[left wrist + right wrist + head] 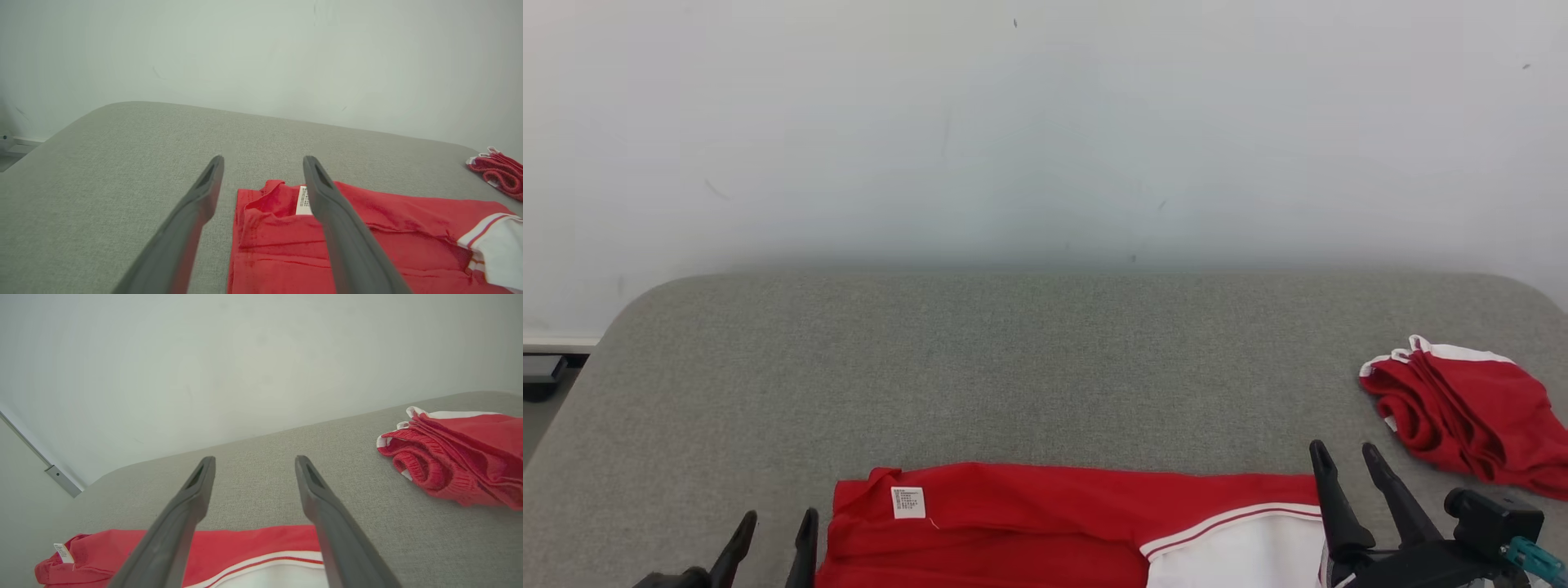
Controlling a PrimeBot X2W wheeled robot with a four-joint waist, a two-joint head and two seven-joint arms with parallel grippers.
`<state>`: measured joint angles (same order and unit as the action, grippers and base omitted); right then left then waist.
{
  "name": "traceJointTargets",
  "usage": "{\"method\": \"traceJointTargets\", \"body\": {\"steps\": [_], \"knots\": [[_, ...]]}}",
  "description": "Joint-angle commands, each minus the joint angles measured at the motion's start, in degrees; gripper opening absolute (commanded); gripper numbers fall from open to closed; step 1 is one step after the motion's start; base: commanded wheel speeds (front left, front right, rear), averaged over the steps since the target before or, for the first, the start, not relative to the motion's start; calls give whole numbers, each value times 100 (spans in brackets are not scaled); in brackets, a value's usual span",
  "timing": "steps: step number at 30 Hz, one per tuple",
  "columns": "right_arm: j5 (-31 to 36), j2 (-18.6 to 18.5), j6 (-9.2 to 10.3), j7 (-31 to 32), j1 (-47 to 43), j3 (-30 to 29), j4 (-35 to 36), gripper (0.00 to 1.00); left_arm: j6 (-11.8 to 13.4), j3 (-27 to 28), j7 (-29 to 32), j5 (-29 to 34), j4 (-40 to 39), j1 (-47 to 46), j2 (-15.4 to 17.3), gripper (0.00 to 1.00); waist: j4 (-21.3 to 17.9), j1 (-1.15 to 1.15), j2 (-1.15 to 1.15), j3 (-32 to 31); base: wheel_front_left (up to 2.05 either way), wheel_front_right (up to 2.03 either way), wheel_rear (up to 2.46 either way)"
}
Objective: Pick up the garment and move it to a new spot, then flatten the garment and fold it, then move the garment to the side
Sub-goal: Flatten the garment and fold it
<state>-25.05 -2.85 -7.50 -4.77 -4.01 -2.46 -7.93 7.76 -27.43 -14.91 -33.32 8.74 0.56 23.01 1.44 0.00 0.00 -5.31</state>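
Far left, at the near edge of the grey table [1045, 367]: left gripper [780, 516], fingers spread wide, nothing between them, just beside the left edge of the garment [1029, 523]. Next, spread flat along the table's near edge: that red garment, with a white label [908, 502] near its left end and a white panel [1241, 551] with a red stripe at its right end. Over that right end: right gripper [1342, 449], likewise wide open and empty. Further right, well apart from the flat piece: second red garment [1462, 416], bunched, trimmed in white, close to the table's right edge.
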Motion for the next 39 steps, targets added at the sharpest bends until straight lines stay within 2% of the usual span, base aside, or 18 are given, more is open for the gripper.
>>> {"method": "traceJointTargets", "body": {"steps": [1, 9, 29, 35, 39], "knots": [[48, -13, 4, 12, -10, -25, -15, 100, 37, 34, 9, 13, 48, 63, 78, 100, -41, 0, 0, -20, 0, 0, 0], [38, -13, 4, 74, 9, -21, -54, 100, 155, 65, 102, -42, 27, 127, 139, 100, -74, 0, 0, -31, 0, 0, 0], [-107, -14, 4, 223, 55, 51, -55, 100, 203, 5, 123, -133, -89, 105, 76, 100, 5, 0, 0, 42, 0, 0, 0], [207, -15, 4, 492, 73, -155, 29, 100, 214, -29, 125, -111, -105, 102, 100, 100, 14, 0, 0, 57, 0, 0, 0], [332, -11, 4, 941, 104, -433, 106, 100, 228, -45, 119, -105, -126, 109, 93, 100, 3, 0, 0, 79, 0, 0, 0]]}}
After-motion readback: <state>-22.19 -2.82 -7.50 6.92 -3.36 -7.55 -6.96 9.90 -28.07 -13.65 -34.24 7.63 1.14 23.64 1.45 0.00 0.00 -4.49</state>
